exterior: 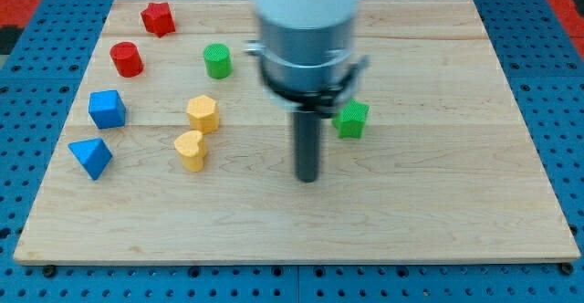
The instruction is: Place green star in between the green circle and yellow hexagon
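The wooden surface [438,212] lay on a blue pegboard base [36,66]. Objects noted from the view's left to its right.

Far left, lower: a blue triangular block [90,157]; just above it a blue cube-like block [107,109]. Higher up, a red cylinder [126,58], and near the top edge a red star [158,17].

Next, two yellow blocks close together but apart: the yellow hexagon [203,114] and, below and slightly left of it, a yellow heart-shaped block [190,151]. Above the hexagon, toward the view's top, stood the green circle [217,60], well apart from it.

Centre: the arm's grey-white body came down from the top of the view, blurred, ending in the dark rod. The tip [308,179] sat on bare wood, right of the yellow pair and below-left of the green star. The tool is a plain rod with nothing that spreads or presses together, and it pinched nothing.

Right of the rod: the green star [351,120], just beside the rod's upper part in the view; contact could not be judged. It stood well right of both the green circle and the yellow hexagon, not between them.
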`<action>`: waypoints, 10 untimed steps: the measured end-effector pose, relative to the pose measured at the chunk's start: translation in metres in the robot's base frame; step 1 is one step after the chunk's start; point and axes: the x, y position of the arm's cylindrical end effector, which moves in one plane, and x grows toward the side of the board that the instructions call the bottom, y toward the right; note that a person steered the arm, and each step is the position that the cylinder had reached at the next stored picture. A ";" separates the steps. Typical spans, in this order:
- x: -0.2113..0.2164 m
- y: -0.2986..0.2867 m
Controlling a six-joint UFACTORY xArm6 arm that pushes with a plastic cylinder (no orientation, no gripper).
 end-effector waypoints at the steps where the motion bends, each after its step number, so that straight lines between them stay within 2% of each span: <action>1: -0.020 0.065; 3: -0.104 0.012; 4: -0.124 0.013; 5: -0.126 0.045; 7: -0.174 0.025; 8: -0.165 -0.018; 10: -0.129 0.009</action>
